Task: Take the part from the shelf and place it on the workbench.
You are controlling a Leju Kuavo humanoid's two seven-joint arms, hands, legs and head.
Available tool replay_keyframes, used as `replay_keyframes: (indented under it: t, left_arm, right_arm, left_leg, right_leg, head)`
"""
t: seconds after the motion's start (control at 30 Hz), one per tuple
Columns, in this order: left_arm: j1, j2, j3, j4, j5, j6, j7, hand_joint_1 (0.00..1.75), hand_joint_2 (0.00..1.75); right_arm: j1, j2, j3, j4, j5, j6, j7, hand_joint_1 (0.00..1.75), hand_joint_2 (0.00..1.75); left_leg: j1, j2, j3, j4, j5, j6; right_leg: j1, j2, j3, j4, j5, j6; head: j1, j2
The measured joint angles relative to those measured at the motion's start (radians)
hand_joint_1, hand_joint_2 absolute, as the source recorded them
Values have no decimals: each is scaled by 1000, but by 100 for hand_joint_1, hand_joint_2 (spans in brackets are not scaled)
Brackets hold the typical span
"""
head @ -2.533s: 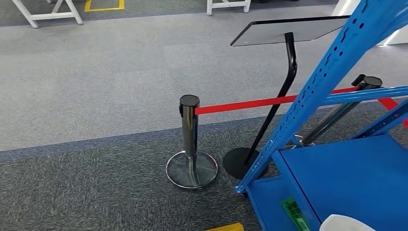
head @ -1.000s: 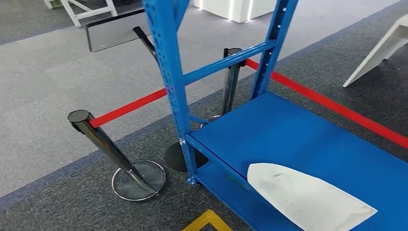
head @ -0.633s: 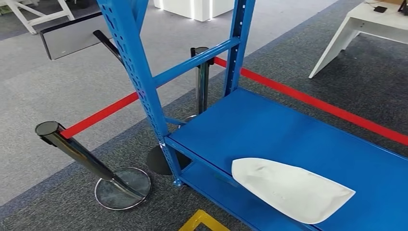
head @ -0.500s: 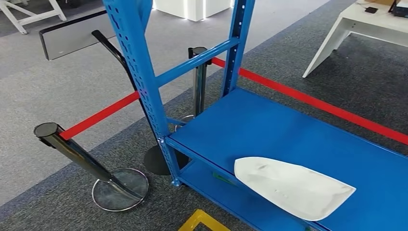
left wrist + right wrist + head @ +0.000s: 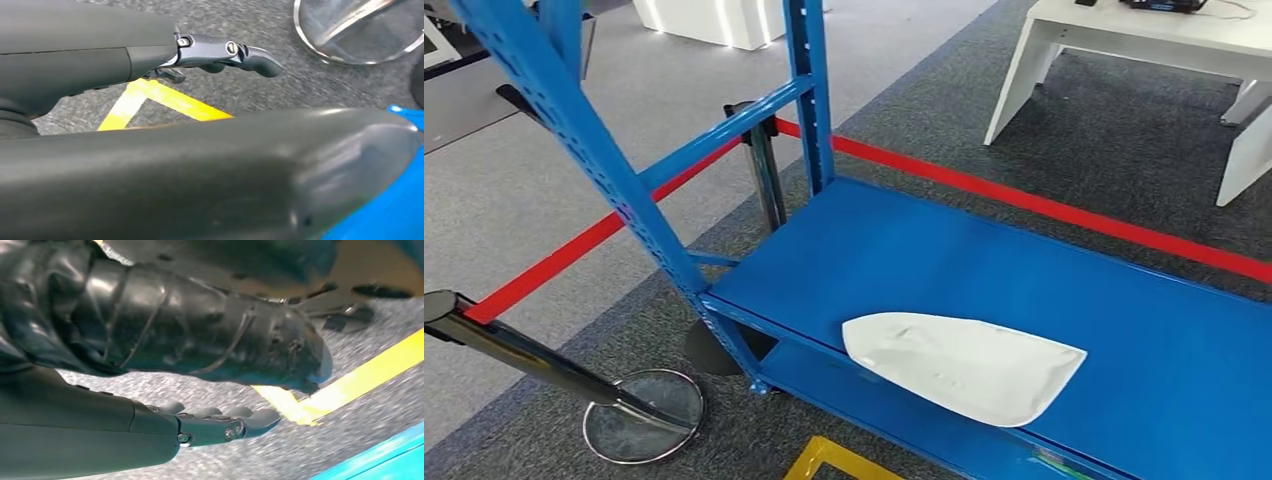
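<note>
Part [image 5: 964,367] — white, flat, teardrop-shaped — lies on the blue shelf [image 5: 944,255], at the shelf's near edge; its long axis runs along that edge, the pointed end toward the shelf's near corner post. Both hands hang low beside the robot over grey carpet with yellow floor tape [image 5: 165,97]; the left hand [image 5: 220,52] has fingers straight and apart, empty; the right hand [image 5: 220,425] likewise, holding nothing. Which hand is nearer the part I cannot tell — it sits above and ahead of both.

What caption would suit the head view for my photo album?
A white part lies on a blue shelf, with a red barrier belt and white workbench beyond.
</note>
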Motion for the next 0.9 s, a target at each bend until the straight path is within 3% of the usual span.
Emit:
replay_keyframes:
  t: [0.07, 0.1, 0.13, 0.17, 0.23, 0.27, 0.3, 0.37, 0.43, 0.5, 0.57, 0.63, 0.67, 0.7, 0.8, 0.87, 0.9]
  left_arm:
    - [3, 0, 0, 0, 0, 1, 0, 0, 0]
    - [6, 0, 1, 0, 0, 1, 1, 0, 0]
    - [7, 0, 1, 0, 0, 1, 1, 0, 0]
    - [8, 0, 1, 0, 0, 1, 2, 0, 0]
    - [8, 0, 1, 0, 0, 1, 3, 0, 0]
    - [7, 0, 1, 0, 1, 2, 4, 0, 0]
    - [7, 0, 2, 0, 1, 4, 4, 0, 0]
    - [6, 1, 2, 0, 1, 8, 7, 0, 0]
    - [5, 0, 2, 0, 1, 13, 13, 0, 87]
    - [3, 0, 3, 0, 2, 17, 17, 0, 175]
    - [4, -1, 4, 0, 3, 18, 20, 0, 175]
    - [7, -1, 6, 0, 3, 18, 22, 0, 175]
    - [7, -2, 7, 0, 3, 18, 23, 0, 175]
    - [6, -2, 7, 0, 3, 18, 24, 0, 175]
    - [4, -5, 8, 0, 3, 18, 25, 0, 175]
    - [3, -5, 9, 0, 3, 18, 25, 0, 175]
    - [2, -5, 9, 0, 3, 19, 25, 0, 175]
  right_arm:
    - [-2, 0, 0, 0, -1, 1, 2, 0, 0]
    - [-2, 1, 0, 0, -1, 1, 3, 0, 0]
    - [-2, 1, 0, 0, -1, 2, 5, 0, 0]
    - [-1, 1, 0, 0, -1, 2, 6, 0, 0]
    - [-1, 2, 0, 0, -3, 2, 7, 0, 0]
    - [-1, 2, 0, 0, -3, 2, 7, 0, 0]
    - [-2, 2, 0, 0, -3, 2, 6, 0, 0]
    - [-3, 3, 0, 0, -3, 1, 5, 0, 0]
    - [0, 3, 0, 0, -3, 1, 5, 0, 0]
    - [3, 3, 0, 0, -3, -1, 5, 0, 0]
    - [0, 3, 0, 0, -3, -1, 5, 0, 0]
    - [-3, 3, 0, 0, -3, -2, 5, 0, 0]
    - [-3, 3, 0, 0, -3, -2, 4, 0, 0]
    - [-1, 3, 0, 0, -4, -2, 4, 0, 0]
    - [1, 3, 0, 0, -4, -5, 4, 0, 0]
    - [-2, 3, 0, 0, -3, -6, 4, 0, 0]
    - [-2, 3, 0, 0, -3, -7, 3, 0, 0]
  left_leg:
    - [2, -44, -51, 120, -64, -5]
    - [2, -51, -81, 186, -89, -7]
    - [2, -55, -103, 230, -97, -7]
    - [2, -56, -111, 239, -85, -7]
    - [3, -68, -79, 145, -11, -3]
    - [4, -90, -53, 78, 22, 1]
    - [6, -111, -31, 21, 44, 4]
    - [5, -136, -15, -25, 50, 9]
    - [4, -119, -15, -33, 54, 18]
    - [7, -96, -13, -43, 61, 31]
    - [8, -69, -13, -47, 63, 38]
    - [7, -39, -16, -47, 63, 39]
    - [7, -26, -16, -46, 63, 39]
    - [7, -14, -15, -46, 62, 38]
    - [5, 14, -8, -43, 55, 27]
    - [2, 30, -3, -42, 52, 13]
    - [2, 37, 0, -43, 51, 7]
  right_leg:
    - [-1, 20, 3, -1, 5, -9]
    - [-1, 32, 2, 0, 5, -10]
    - [0, 45, 2, 1, 6, -11]
    - [0, 58, 3, 2, 5, -11]
    - [0, 85, 3, 6, 4, -10]
    - [0, 97, 2, 10, 3, -8]
    - [1, 110, -2, 14, 1, -4]
    - [-1, 131, -14, 19, 2, 9]
    - [-5, 143, -26, 17, 5, 23]
    - [-5, 104, -45, 48, -20, 32]
    - [-4, 48, -97, 155, -85, 39]
    - [-6, 33, -153, 275, -137, 47]
    - [-8, 30, -161, 294, -136, 50]
    - [-9, 26, -146, 271, -115, 52]
    - [-11, -22, -37, 71, -27, 48]
    - [-7, -38, -9, 15, -13, 34]
    - [-5, -28, -12, 15, -12, 26]
  head:
    - [-6, 0]
    - [-8, 0]
    - [-9, 0]
    - [-10, 0]
    - [-10, 0]
    - [-11, 0]
    - [-11, 0]
    - [-12, 0]
    - [-12, 0]
    - [-5, 0]
    - [5, 0]
    - [9, 0]
    - [9, 0]
    - [10, 0]
    - [11, 0]
    - [8, 0]
    - [7, 0]
